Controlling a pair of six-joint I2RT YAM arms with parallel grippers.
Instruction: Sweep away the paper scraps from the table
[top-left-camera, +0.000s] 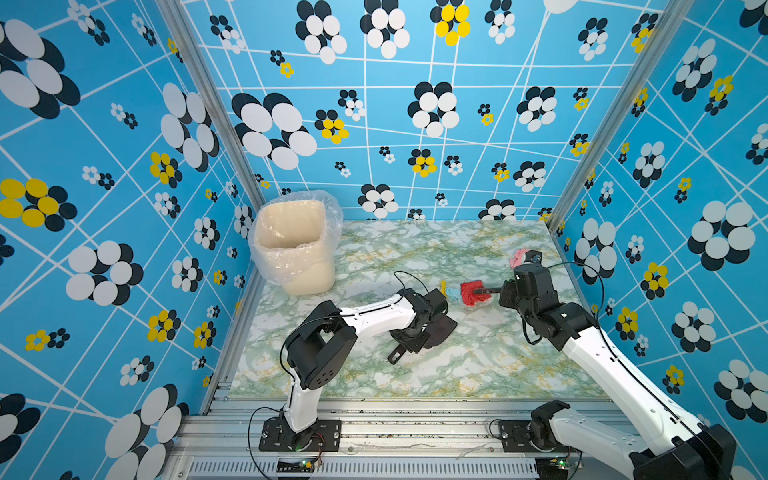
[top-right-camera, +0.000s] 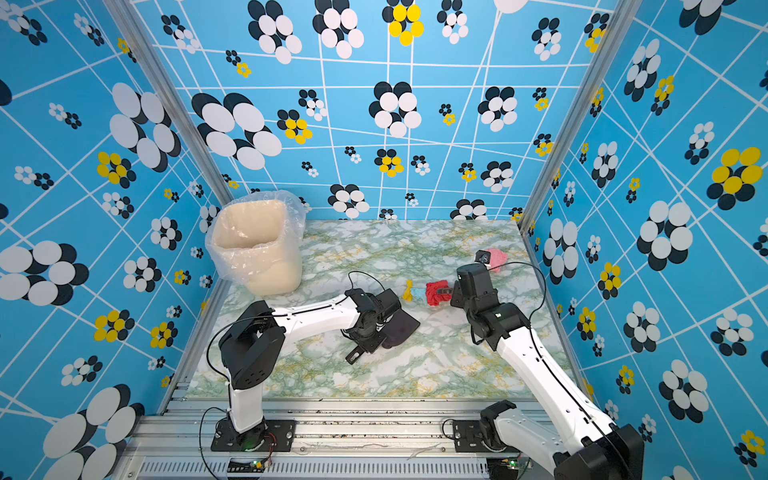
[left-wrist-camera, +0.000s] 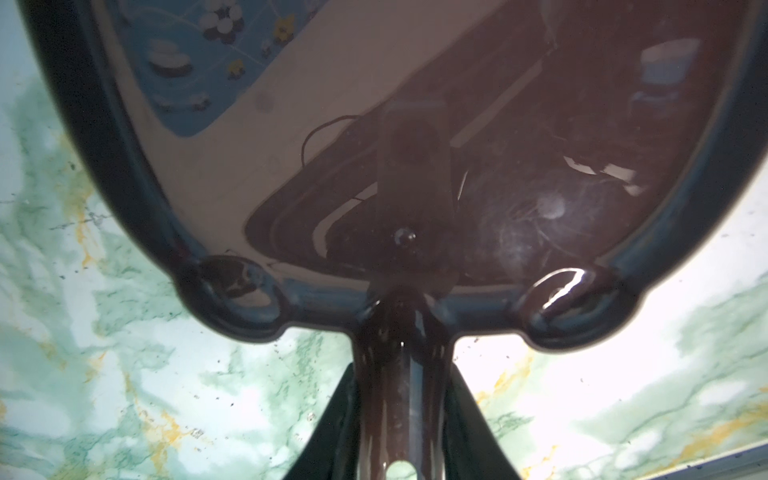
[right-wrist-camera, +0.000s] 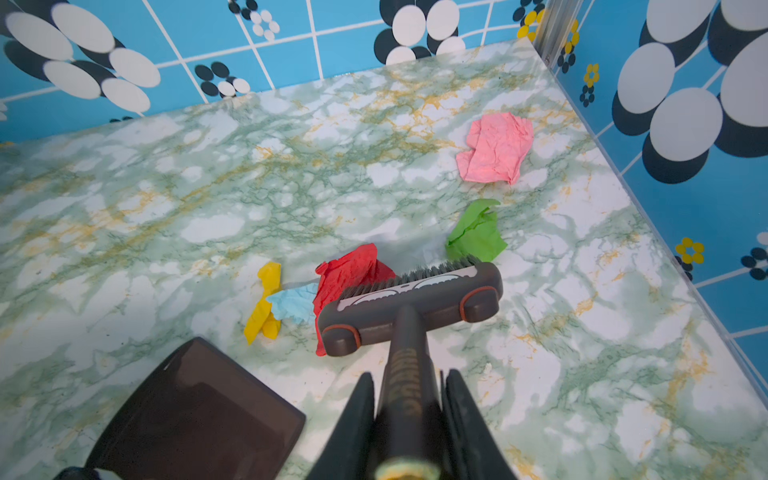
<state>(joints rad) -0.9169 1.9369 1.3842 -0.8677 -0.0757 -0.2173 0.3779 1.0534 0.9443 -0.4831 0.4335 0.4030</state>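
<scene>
Lined bin: left of centre, on table.
Left gripper: centre frame, clenched on dustpan handle.
Paper scraps: yellow, blue and red bunched right of centre, against brush; pink scrap further right.
Right gripper: clamped round brush handle.

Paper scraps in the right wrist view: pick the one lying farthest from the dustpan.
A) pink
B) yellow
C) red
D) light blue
A: the pink scrap lies alone, well beyond the brush head, while the yellow scrap, light blue scrap and red scrap cluster just past the lip of the dustpan.
</scene>
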